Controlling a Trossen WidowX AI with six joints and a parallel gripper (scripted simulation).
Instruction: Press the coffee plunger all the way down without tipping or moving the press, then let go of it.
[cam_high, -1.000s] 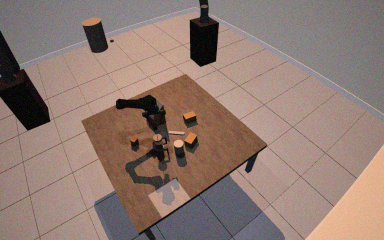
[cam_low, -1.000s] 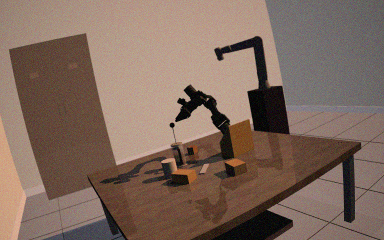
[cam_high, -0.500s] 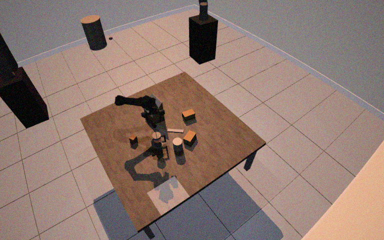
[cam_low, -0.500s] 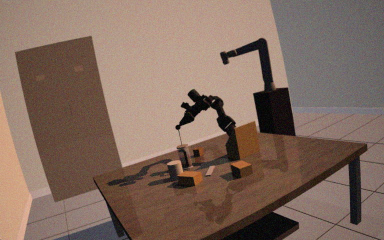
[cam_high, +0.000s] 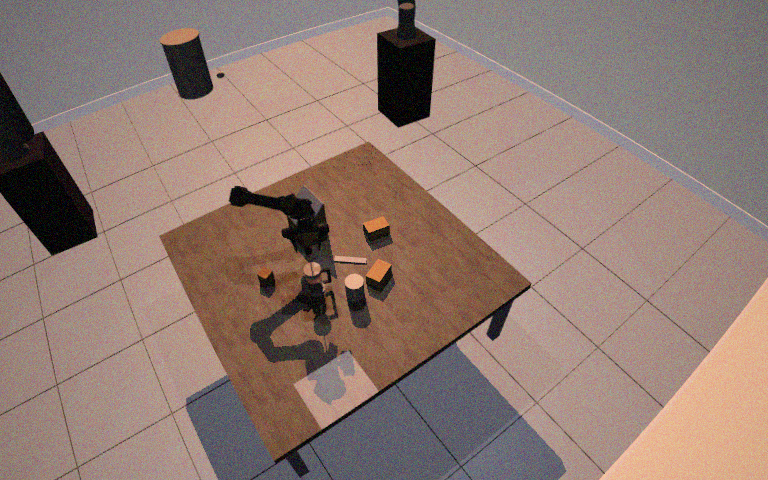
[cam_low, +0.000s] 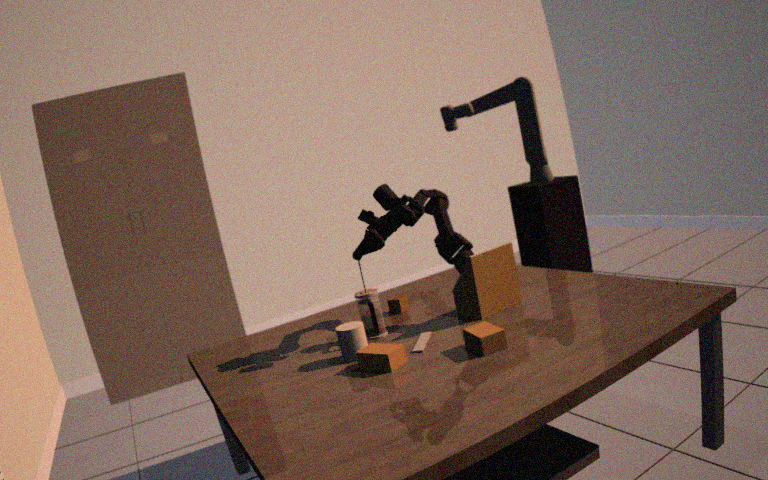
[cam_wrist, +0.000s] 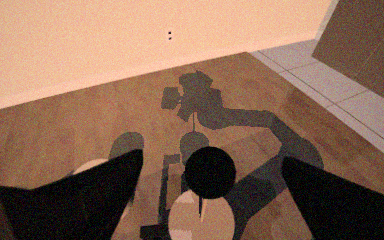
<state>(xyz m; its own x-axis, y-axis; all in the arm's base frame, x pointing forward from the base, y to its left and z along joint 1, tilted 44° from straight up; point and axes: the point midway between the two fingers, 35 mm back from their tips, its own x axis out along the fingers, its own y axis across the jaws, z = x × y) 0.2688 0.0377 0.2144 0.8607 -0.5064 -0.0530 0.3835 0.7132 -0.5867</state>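
Note:
The coffee press (cam_high: 312, 269) (cam_low: 376, 322) stands upright on the table; its round pale lid (cam_wrist: 220, 227) shows at the bottom of the wrist view. The thin plunger rod (cam_low: 362, 276) stands well out of the lid, so the plunger is up. The round black knob (cam_wrist: 210, 172) lies between the two fingers in the wrist view, with a gap on each side. My gripper (cam_low: 357, 256) (cam_wrist: 212, 160) is open, slanting down at the rod's top, its fingertips at about knob height. In the exterior view the fingers hide the knob.
A white cylinder (cam_high: 354, 291) (cam_low: 351, 336) (cam_wrist: 92, 166) stands close beside the press. Orange blocks (cam_high: 379, 274) (cam_low: 484, 336) and a small one (cam_high: 265, 278) (cam_low: 398, 305) stand around it. A thin white bar (cam_high: 350, 260) (cam_low: 421, 341) lies nearby. A pale sheet (cam_high: 362, 386) lies at the table's edge.

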